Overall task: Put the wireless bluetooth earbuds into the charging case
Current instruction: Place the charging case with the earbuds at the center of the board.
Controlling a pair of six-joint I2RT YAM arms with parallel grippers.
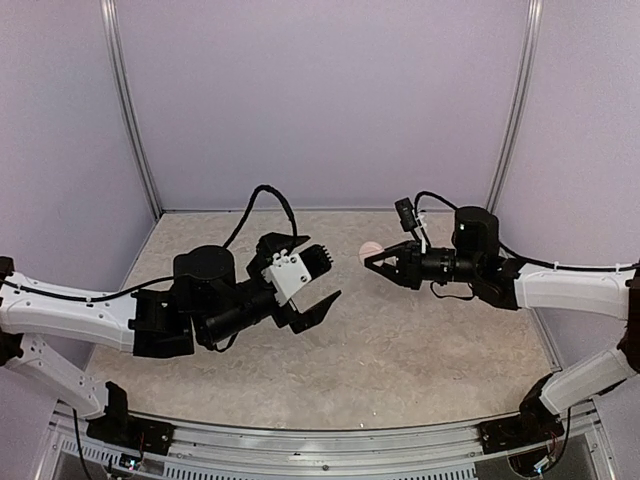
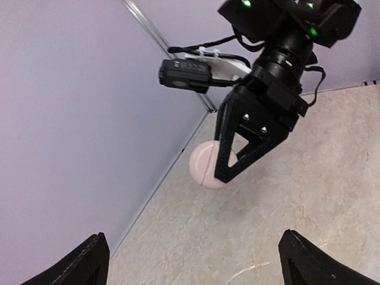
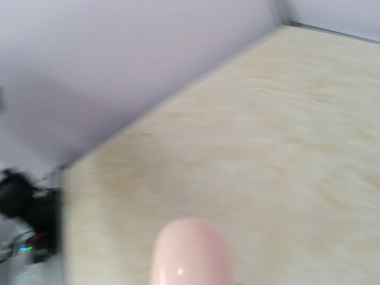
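- Right gripper (image 1: 372, 256), centre-right of the top view: clamped on the pale pink charging case (image 1: 370, 248), held in the air above the table (image 1: 430, 340).
- Left gripper (image 1: 322, 281), just left of centre: spread wide, holding nothing, pointed toward the case.
- In the left wrist view, charging case at mid-frame with a thin seam showing; seems closed, so probably needs opening first.
- No earbuds visible in any view; whereabouts impossible to tell.
- Hold the case steady in a firm right grip, seam turned toward the left fingers (image 2: 89, 261).
- Bring the left fingertips in slowly onto the lid half only, well off the right jaws, to avoid a clash.
- Avoid squeezing across the seam: risks pinching the lid shut or popping the smooth pebble out.
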